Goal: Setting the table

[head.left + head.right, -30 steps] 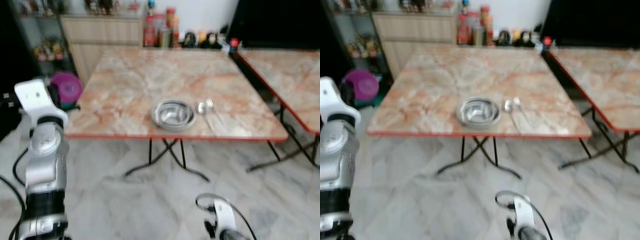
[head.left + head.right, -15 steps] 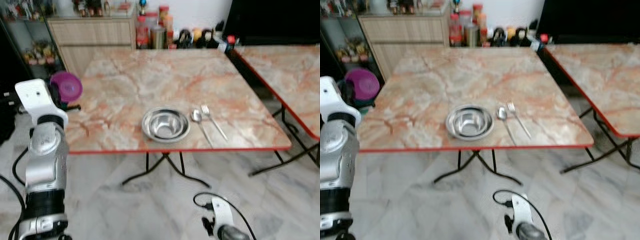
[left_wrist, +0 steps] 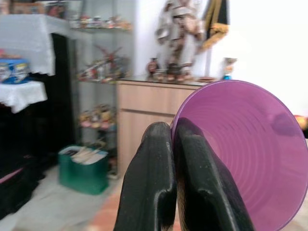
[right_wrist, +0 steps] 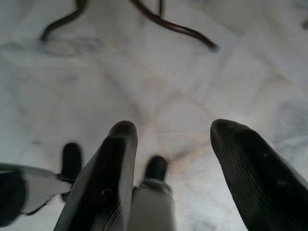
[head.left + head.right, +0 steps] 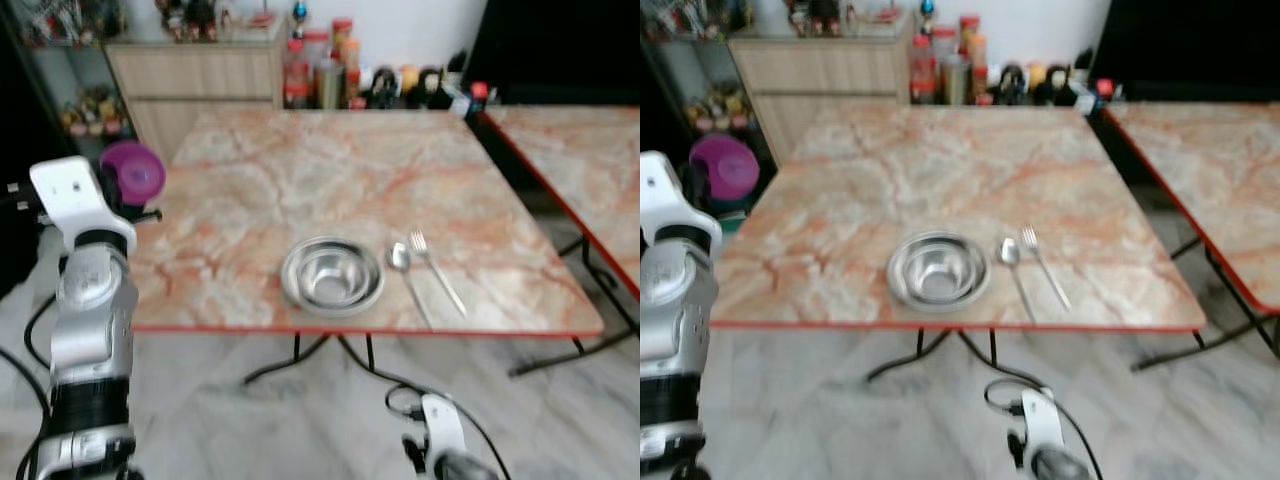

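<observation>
The left gripper point(image 3: 173, 159) is raised at the robot's left, beside the table's point(image 5: 300, 170) left edge, its two fingers point(image 3: 149, 183) pinched tight on the rim of a purple bowl point(image 3: 245, 149), which it holds up in the air, the hollow facing the wrist camera. On the marble table, close to its near red edge, sits a steel bowl point(image 5: 332, 276); just to its right lie a spoon point(image 5: 404, 270) and a fork point(image 5: 436, 270), side by side and near each other. The right gripper point(image 4: 173, 159) hangs low over the tiled floor point(image 4: 159, 72) with its fingers spread wide apart, gripping nothing. Bottles and jars point(image 5: 330, 70) line the table's far edge beside a wooden cabinet point(image 5: 190, 80).
</observation>
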Tool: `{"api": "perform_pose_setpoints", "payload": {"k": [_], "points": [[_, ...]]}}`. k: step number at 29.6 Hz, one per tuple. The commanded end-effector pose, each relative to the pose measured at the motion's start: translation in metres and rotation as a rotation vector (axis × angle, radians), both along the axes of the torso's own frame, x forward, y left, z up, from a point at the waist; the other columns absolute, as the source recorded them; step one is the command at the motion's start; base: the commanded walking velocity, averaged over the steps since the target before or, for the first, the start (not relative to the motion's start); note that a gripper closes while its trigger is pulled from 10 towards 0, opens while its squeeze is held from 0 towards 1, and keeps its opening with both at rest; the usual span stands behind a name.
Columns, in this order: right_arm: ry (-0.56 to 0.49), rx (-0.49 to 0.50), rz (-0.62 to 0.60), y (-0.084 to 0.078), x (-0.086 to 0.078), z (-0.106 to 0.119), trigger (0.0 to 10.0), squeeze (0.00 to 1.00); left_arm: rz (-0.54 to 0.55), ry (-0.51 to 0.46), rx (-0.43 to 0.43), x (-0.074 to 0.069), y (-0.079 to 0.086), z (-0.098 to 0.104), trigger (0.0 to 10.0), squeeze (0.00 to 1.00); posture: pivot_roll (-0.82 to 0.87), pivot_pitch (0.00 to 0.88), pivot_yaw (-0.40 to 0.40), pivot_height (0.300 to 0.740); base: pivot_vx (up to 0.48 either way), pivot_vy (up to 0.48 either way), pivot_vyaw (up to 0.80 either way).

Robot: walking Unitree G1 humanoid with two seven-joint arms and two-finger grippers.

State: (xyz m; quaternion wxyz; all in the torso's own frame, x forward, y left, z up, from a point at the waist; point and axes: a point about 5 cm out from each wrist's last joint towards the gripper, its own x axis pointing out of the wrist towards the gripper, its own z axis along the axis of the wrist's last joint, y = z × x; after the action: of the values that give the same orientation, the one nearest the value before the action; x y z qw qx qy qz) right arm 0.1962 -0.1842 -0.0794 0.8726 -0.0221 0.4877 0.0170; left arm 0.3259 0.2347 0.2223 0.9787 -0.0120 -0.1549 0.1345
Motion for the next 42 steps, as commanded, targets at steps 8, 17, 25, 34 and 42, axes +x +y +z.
{"api": "perform_pose_setpoints", "payload": {"k": [8, 17, 25, 34, 42], "points": [[-0.006, -0.002, -0.004, -0.001, 0.003, 0.002, 10.0, 0.0, -0.022, -0.021, 0.017, 0.001, -0.004, 0.008, 10.0, 0.0, 0.1, 0.0, -0.014, 0.74, 0.35, 0.0, 0.0], [-0.005, 0.0, -0.002, -0.001, 0.003, 0.002, 10.0, 0.0, -0.028, -0.023, 0.022, 0.001, -0.004, 0.01, 10.0, 0.0, 0.1, 0.0, -0.013, 0.74, 0.35, 0.0, 0.0], [-0.004, 0.001, -0.001, 0.0, 0.003, 0.001, 10.0, 0.0, -0.097, 0.012, -0.001, 0.004, -0.01, 0.006, 10.0, 0.0, 0.11, 0.0, -0.012, 0.74, 0.246, 0.0, 0.0], [-0.003, 0.003, 0.001, 0.0, 0.003, 0.001, 10.0, 0.0, -0.228, 0.211, -0.087, 0.015, -0.024, -0.02, 10.0, 0.0, 0.11, 0.0, -0.01, 0.74, 0.0, 0.0, 0.0], [0.0, 0.003, 0.001, 0.0, 0.003, 0.001, 10.0, 0.0, -0.276, 0.525, -0.039, 0.034, -0.034, -0.045, 10.0, 0.0, 0.1, 0.0, -0.007, 0.74, 0.0, 0.0, 0.0]]}}
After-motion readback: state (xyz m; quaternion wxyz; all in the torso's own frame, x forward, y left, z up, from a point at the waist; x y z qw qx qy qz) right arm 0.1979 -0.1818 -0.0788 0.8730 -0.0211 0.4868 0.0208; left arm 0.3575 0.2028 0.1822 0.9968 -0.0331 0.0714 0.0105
